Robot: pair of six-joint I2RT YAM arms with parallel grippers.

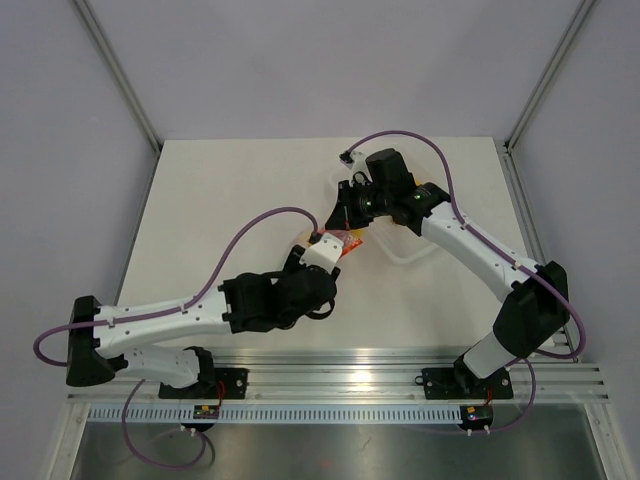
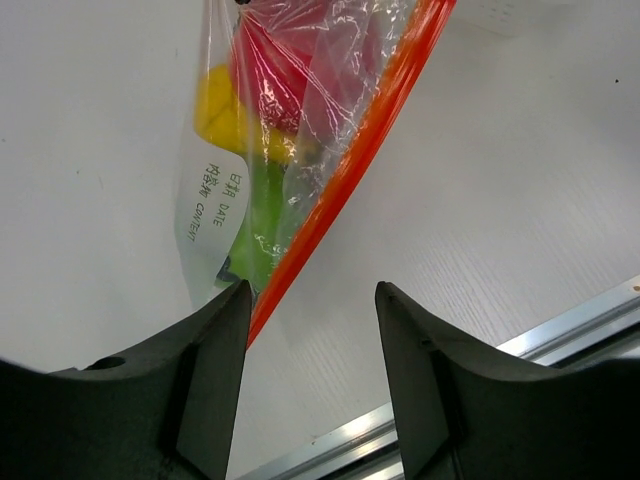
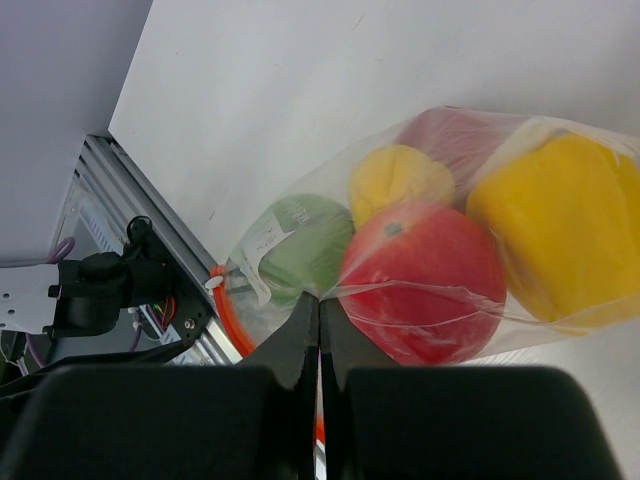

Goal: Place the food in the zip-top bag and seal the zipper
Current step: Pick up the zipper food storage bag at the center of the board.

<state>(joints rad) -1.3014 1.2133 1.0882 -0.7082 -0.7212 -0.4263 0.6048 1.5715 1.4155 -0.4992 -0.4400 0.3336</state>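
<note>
The clear zip-top bag [image 3: 300, 160] holds the food: a red round fruit [image 3: 420, 285], a yellow pepper [image 3: 560, 230], a smaller yellow piece [image 3: 398, 180], a green round fruit [image 3: 305, 245] and a second red piece [image 3: 455, 135]. My right gripper [image 3: 320, 300] is shut on a fold of the bag's film. In the left wrist view the bag [image 2: 215, 215] hangs with red, yellow and green food inside, and its orange-red zipper [image 2: 350, 165] runs diagonally. My left gripper [image 2: 310, 300] is open and empty, its left finger [image 2: 215, 345] next to the zipper's lower end. In the top view both grippers meet at the bag [image 1: 347, 240].
The translucent white tray [image 1: 415, 255] lies just right of the bag, under the right arm; its corner shows in the left wrist view [image 2: 500, 12]. The aluminium rail [image 1: 350, 370] runs along the table's near edge. Grey walls stand on three sides.
</note>
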